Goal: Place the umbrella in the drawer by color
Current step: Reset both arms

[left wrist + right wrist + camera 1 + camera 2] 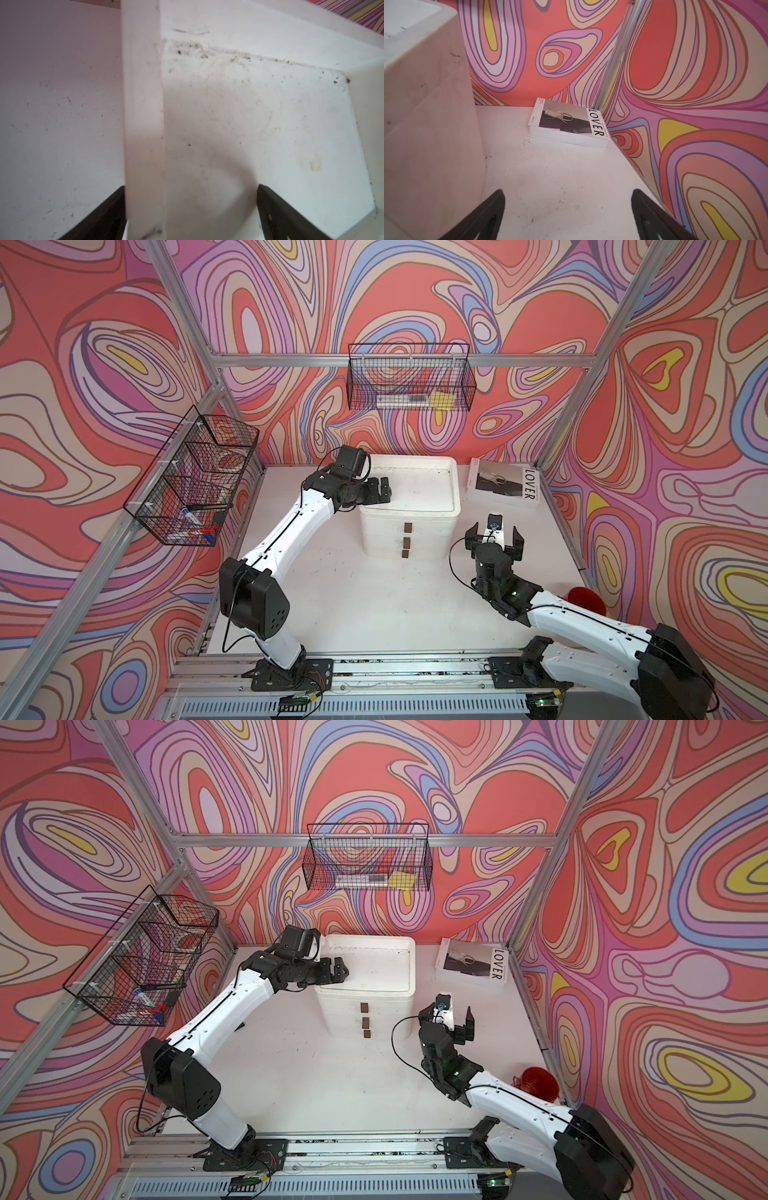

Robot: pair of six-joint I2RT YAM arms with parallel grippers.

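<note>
Drawer unit (432, 537) fully shut, no umbrella in sight. Left gripper (386, 490) spread, astride its top rim. Right gripper (494, 531) spread, empty. Stowing likely done, or unstarted.

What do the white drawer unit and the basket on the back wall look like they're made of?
The drawer unit looks like moulded plastic, matte white and scuffed: rounded corners, seamless walls. The back basket looks like thin metal wire, probably coated black: an open, see-through grid.
</note>
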